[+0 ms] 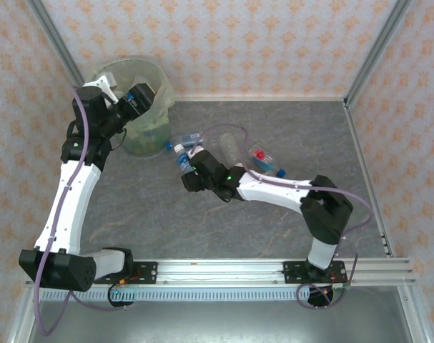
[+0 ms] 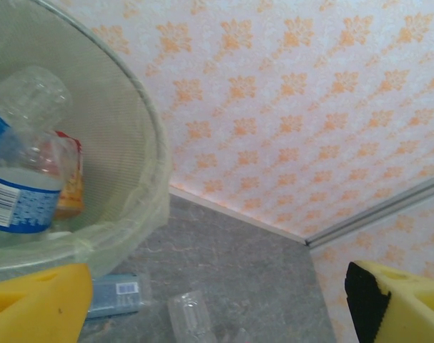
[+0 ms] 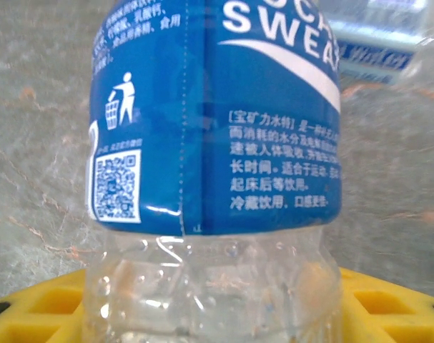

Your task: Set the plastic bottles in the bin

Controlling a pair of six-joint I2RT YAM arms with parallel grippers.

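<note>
The pale-green bin [image 1: 158,84] stands at the far left corner, with my left gripper [image 1: 142,96] above its rim. The yellow fingers [image 2: 38,306] stand wide apart, open, with nothing between them. The bin's wall [image 2: 134,150] shows a blue-labelled bottle [image 2: 22,189] and an orange-labelled one [image 2: 71,175] inside. My right gripper [image 1: 191,170] is at mid-table, shut on a clear bottle with a blue label [image 3: 217,107]; its clear lower part sits between the yellow pads [image 3: 388,300]. More bottles lie on the table: a blue-labelled one [image 1: 190,137], a clear one [image 1: 231,146], a red-capped one [image 1: 263,158].
The grey table [image 1: 131,207] is walled by patterned panels at the back and sides. A metal rail [image 1: 274,268] runs along the near edge between the arm bases. Below the left gripper lie a blue-labelled bottle [image 2: 116,294] and a clear bottle [image 2: 191,314].
</note>
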